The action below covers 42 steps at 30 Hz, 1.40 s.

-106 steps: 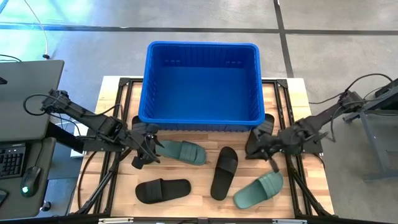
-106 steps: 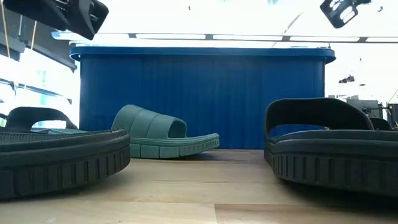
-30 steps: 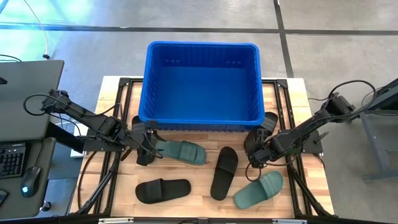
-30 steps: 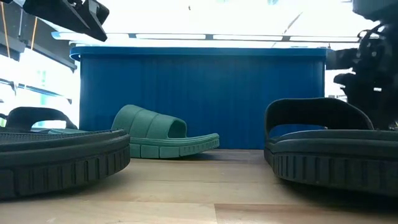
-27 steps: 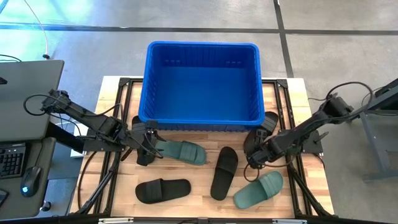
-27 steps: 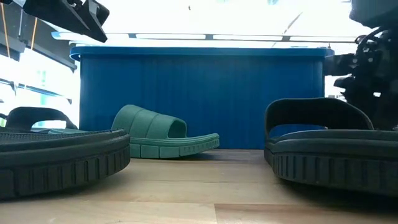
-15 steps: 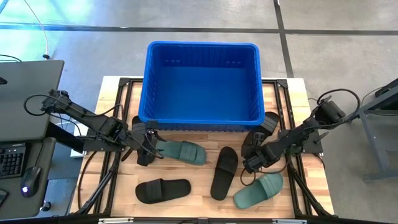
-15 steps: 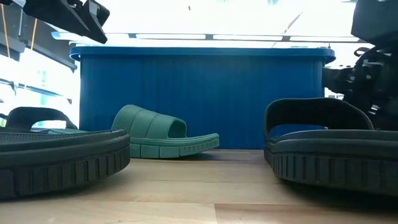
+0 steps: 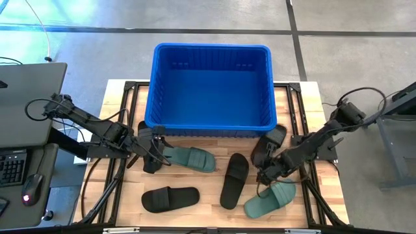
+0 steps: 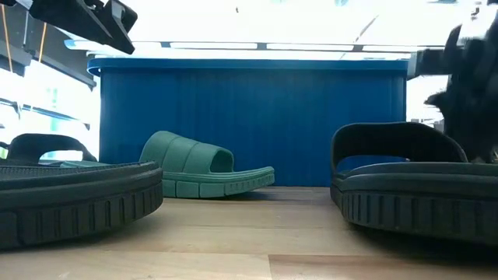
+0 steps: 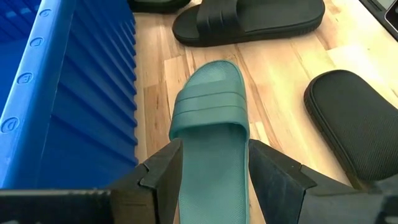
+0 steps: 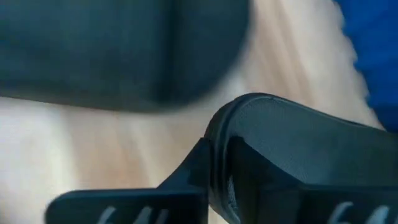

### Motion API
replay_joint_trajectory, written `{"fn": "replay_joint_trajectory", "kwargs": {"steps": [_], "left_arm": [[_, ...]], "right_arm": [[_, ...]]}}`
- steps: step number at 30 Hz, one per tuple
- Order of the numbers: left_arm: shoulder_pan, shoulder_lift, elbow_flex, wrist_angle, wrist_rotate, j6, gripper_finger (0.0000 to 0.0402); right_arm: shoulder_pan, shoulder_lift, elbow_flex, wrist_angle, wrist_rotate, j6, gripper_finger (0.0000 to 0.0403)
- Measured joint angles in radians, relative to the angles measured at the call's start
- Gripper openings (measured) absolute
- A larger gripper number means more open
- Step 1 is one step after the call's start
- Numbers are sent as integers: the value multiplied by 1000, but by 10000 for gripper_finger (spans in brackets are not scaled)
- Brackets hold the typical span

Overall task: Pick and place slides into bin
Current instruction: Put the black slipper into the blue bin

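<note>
One black slide (image 9: 268, 143) pinched between right fingers (image 12: 199, 171).

4 black slides (image 9: 170, 198), 2 sage green slides (image 9: 189, 158), 1 blue bin (image 9: 211, 51).

Empty blue bin (image 9: 211, 84), green and black slides (image 9: 188, 158) flat on table in front

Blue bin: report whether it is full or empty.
Empty. From above, the bin shows only its bare blue floor; every visible slide, such as the green slide, lies outside it on the table.
</note>
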Motion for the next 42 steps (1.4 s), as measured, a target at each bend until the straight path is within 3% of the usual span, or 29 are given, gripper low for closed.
{"fn": "replay_joint_trajectory", "kwargs": {"steps": [5, 13, 24, 26, 28, 30, 32, 34, 37, 42], "left_arm": [[0, 0, 0, 0, 0, 0, 168], [0, 0, 0, -1, 0, 0, 168], [0, 0, 0, -2, 0, 2, 168], [0, 0, 0, -1, 0, 3, 168], [0, 0, 0, -1, 0, 3, 168], [0, 0, 0, -1, 0, 3, 168], [0, 0, 0, -1, 0, 3, 168], [0, 0, 0, 0, 0, 3, 168], [0, 0, 0, 6, -2, 3, 168], [0, 0, 0, 41, -2, 3, 168]], "right_arm": [[60, -35, 170, -57, 26, -35, 8], [172, -41, 515, -103, 106, -281, 2], [323, -41, 904, -41, 254, -837, 2], [334, -41, 947, -56, 333, -952, 1], [330, -41, 979, -126, 489, -1033, 1], [296, -42, 996, -232, 660, -1082, 1], [240, -49, 997, -387, 738, -1101, 1], [159, -61, 986, -503, 713, -1075, 1], [-8, -66, 960, -549, 551, -1044, 0], [-308, -66, 866, -340, 227, -1248, 0]]}}
